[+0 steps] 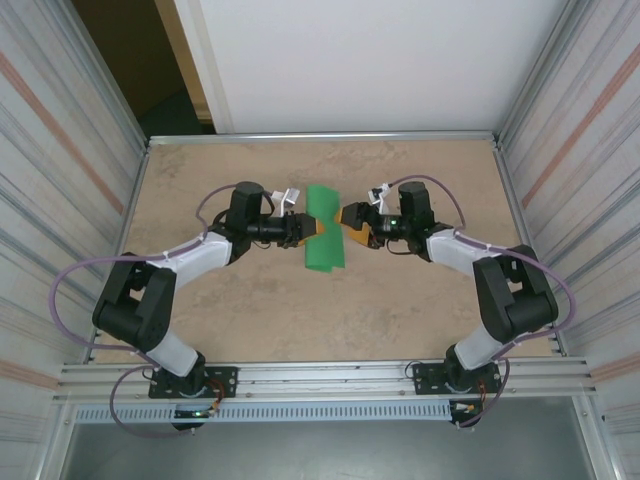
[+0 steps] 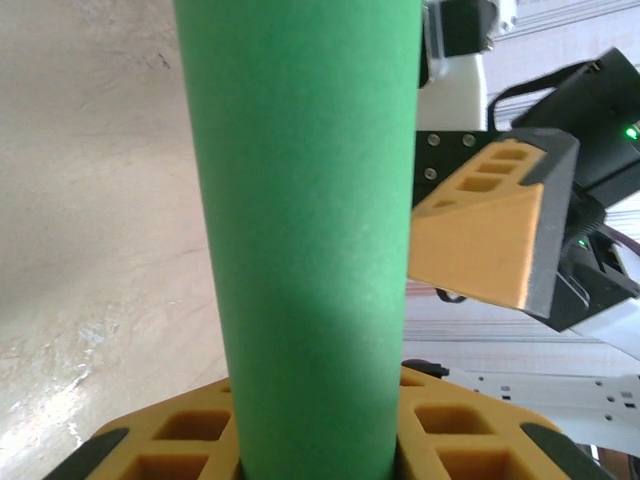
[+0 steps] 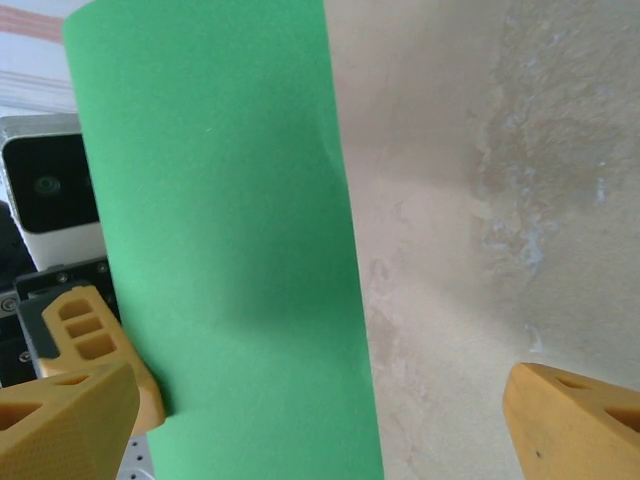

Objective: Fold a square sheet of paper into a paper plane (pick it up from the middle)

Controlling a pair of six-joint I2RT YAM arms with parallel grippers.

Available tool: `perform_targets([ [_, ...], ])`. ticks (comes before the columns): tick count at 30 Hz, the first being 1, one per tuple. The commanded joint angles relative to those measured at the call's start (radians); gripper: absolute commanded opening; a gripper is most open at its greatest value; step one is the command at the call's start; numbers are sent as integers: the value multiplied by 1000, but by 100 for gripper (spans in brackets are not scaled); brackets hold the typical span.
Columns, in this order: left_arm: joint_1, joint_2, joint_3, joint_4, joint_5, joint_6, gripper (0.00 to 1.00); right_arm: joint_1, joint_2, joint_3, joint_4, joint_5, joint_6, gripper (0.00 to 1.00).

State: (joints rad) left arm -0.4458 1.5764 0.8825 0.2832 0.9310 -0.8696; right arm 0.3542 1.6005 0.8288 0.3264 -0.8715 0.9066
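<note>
On the left, our left fingers [image 2: 165, 450] are closed in on the square sheet of paper [image 1: 324, 245], which is doubled over into a long green strip. From the left wrist the strip rises straight out of the narrow gap between them, so we read this as a hold near its middle. From above, the strip sits at the centre of the bench [image 1: 250, 310], between the two arms. Its long axis runs from the near edge towards the far wall, slightly tilted. We cannot tell whether its near end rests on the bench or hangs just clear.

To the right, our right fingers [image 3: 575, 415] stand wide apart and have hold of nothing. The paper lies directly left of them, just beside their tips and crosswise to their reach. We judge that the next pinch falls to that arm, closing on the strip's free right edge.

We find no readable brand, label or writing on the paper or the fingers.
</note>
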Motion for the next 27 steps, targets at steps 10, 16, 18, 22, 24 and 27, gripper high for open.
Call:
perform_targets([
  [10,19,31,23,-33,46,5,30,28,38,51,122,-137,71,79],
  [16,35,36,10,-63,42,31,29,7,17,36,103,-137,61,60],
  [18,36,42,9,-68,43,34,29,5,19,38,99,-138,59,53],
  [22,36,51,13,-85,37,48,29,5,27,51,55,-128,41,38],
  [24,36,57,12,-94,34,54,29,5,28,58,24,-116,26,29],
  [27,38,62,9,-100,28,60,29,5,27,67,-21,-98,8,22],
])
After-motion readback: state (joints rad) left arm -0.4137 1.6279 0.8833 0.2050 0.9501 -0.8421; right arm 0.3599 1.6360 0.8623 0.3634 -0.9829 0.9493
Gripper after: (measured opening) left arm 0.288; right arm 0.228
